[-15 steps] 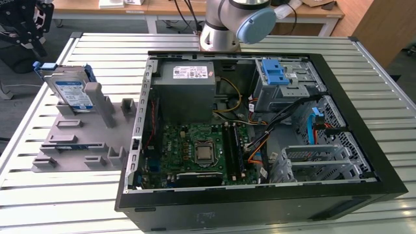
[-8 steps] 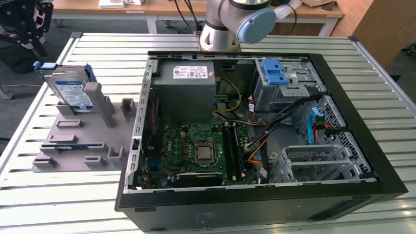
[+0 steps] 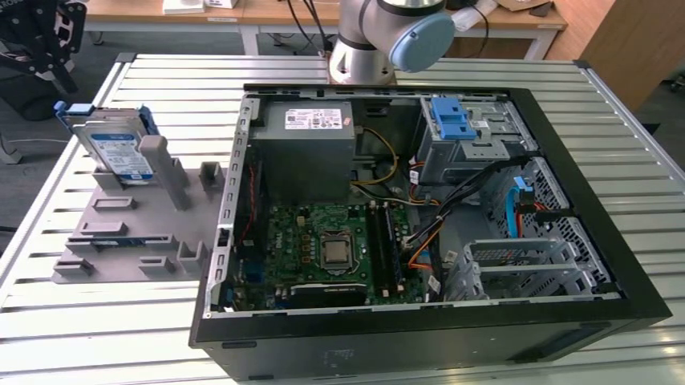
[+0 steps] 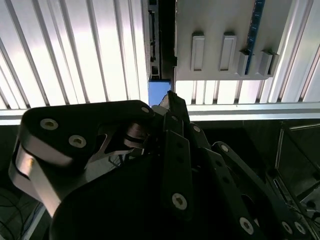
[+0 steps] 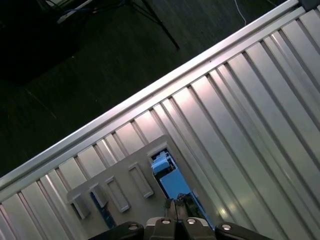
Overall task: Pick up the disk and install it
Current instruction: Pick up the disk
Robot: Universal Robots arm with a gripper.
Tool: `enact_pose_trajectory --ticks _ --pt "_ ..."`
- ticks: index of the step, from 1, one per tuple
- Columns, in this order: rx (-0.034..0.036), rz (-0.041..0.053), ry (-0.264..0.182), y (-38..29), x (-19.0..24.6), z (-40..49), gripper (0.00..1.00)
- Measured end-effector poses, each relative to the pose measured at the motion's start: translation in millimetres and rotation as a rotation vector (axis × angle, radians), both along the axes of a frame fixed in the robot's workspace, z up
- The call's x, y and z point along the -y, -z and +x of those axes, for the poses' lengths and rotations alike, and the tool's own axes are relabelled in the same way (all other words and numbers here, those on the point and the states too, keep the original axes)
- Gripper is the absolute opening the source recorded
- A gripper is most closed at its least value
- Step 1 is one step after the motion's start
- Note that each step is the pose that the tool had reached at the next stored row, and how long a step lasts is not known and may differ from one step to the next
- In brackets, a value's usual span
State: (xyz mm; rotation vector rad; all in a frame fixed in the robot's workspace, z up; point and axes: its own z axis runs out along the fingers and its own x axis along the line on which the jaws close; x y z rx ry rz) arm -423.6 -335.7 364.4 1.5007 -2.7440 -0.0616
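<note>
The disk (image 3: 115, 148) stands on edge in the grey holder plate (image 3: 128, 233) on the table, to the exterior view's left of the open computer case (image 3: 599, 241). It is silver with a white-and-blue label and a blue carrier frame. In both wrist views I look down on it from well above: its blue frame (image 5: 172, 185) and thin edge (image 4: 154, 45) show beside the holder plate (image 4: 215, 30). My gripper (image 5: 177, 206) hangs high over the disk, apart from it. Its fingertips (image 4: 171, 99) are together with nothing between them, so it is shut.
Inside the case lie the grey power supply (image 3: 316, 132), the green mainboard (image 3: 326, 245) and a drive cage with a blue latch (image 3: 454, 119). The slatted metal table (image 3: 118, 337) ends near the holder. The arm's base (image 3: 370, 48) stands behind the case.
</note>
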Motion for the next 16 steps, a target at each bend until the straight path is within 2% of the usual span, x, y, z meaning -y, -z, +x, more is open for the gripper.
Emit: enact_pose_trajectory --ticks 13,16 --pt "0.0000 0.0000 -0.040 0.0 0.0 0.0 0.11" --pt "0.0001 -0.0001 -0.066 0.1 0.0 0.0 0.11"
